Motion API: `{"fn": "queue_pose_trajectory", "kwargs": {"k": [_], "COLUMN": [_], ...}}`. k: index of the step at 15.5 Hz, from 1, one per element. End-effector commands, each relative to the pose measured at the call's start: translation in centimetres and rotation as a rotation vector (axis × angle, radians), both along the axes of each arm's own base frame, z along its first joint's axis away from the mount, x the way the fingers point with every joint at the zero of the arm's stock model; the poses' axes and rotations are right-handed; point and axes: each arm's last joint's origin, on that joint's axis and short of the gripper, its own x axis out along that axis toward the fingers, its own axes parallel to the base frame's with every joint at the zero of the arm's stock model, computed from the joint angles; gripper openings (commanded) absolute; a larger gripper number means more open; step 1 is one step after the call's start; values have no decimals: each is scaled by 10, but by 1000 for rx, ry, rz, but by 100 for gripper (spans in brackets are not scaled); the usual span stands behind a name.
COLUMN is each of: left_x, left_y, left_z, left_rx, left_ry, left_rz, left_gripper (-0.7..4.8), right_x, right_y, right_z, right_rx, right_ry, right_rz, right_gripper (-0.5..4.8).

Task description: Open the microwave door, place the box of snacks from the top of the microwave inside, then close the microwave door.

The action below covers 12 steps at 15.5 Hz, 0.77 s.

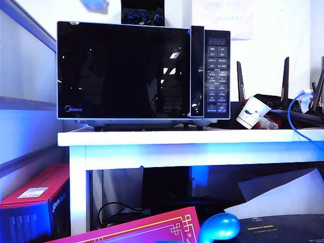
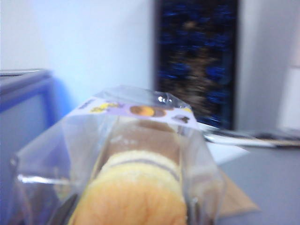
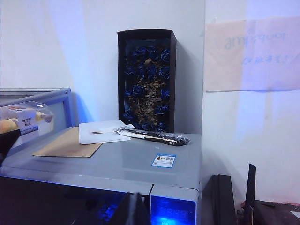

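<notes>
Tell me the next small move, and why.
Probably open the glossy black glass microwave door with the right claw, which sits shut by its top edge. That door looks closed, while the left claw appears to hold the see-through whitish snack box up off the silver microwave top.

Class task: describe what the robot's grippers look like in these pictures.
Little shows. The right gripper, above the microwave front, is black with narrow tapering fingers. The left gripper, at the microwave's top, is only a black shape. No cables or markings visible.

Box of snacks (image 2: 136, 178) — blurred, edge-cropped
</notes>
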Motion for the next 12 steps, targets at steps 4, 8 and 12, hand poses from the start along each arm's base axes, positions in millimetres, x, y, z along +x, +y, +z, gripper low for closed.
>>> {"fn": "queue_pose_trajectory", "kwargs": {"k": [4, 8, 12], "left_x": [-40, -75, -109], "left_y": [8, 18, 26], "left_z": [35, 62, 80], "left_rx": [20, 18, 16], "left_ry": [14, -8, -2], "left_rz": [-205, -301, -434], "left_gripper": [277, 277, 277], "right_x": [1, 6, 25], "right_y": [0, 2, 7], "right_z": [-1, -5, -17], "right_rx": [-7, -20, -32], "right_ry": [13, 39, 99], "right_rz": [2, 38, 47], "right_gripper": [-6, -6, -6]}}
